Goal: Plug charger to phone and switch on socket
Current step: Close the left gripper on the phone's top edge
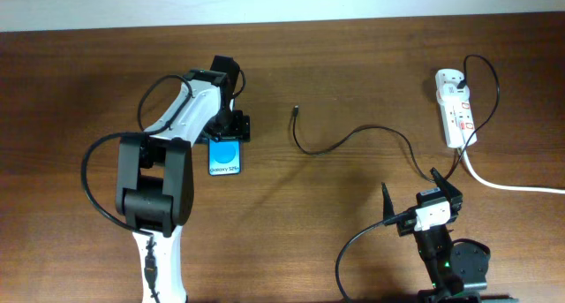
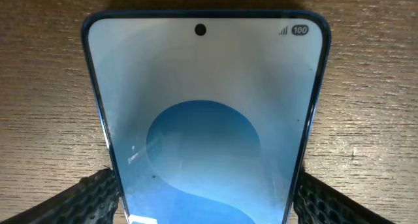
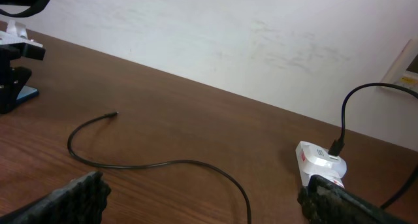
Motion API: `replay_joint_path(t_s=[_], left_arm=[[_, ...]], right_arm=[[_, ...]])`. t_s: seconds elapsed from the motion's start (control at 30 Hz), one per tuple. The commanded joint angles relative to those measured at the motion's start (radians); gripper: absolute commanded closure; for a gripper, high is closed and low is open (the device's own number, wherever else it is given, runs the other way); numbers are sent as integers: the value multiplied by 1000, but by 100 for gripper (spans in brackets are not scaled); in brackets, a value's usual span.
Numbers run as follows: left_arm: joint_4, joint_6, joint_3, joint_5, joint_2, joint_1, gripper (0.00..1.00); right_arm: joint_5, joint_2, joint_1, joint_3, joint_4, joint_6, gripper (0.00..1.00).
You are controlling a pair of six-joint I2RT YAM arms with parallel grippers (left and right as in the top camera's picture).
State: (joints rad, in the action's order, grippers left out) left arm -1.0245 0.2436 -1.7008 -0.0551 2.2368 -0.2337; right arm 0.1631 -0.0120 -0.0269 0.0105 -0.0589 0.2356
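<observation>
At centre-left my left gripper (image 1: 231, 126) grasps the black-framed, blue-screened smartphone (image 1: 226, 158) by its edges, so I'd hold it flat while pinching the thin black charger cable (image 1: 353, 135) mid-frame, just behind its tip, with my spread, empty right gripper (image 1: 413, 193), below the white power strip (image 1: 456, 109).

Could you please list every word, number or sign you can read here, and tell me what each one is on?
"100": battery badge, top right of the phone screen, beside signal bars.
"Galaxy": white, on the phone screen in the overhead view; the characters after it are too small to read.
Socket: red markings, too small to read.
</observation>
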Motion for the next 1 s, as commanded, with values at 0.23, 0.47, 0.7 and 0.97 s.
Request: replay_joint_path(t_s=[0.23,0.47,0.7,0.97], left_arm=[[-2,58,32,28,43,9,1],[-2,55,35,67,43,9,2],[-2,55,35,29,43,9,14],[-2,55,35,30,43,9,28]], right_arm=[[13,9,-6,-5,-5,-8,2],[13,9,-6,-5,-5,-8,2],[13,8,-6,-5,-5,-8,2],[13,9,-6,-5,-5,-8,2]])
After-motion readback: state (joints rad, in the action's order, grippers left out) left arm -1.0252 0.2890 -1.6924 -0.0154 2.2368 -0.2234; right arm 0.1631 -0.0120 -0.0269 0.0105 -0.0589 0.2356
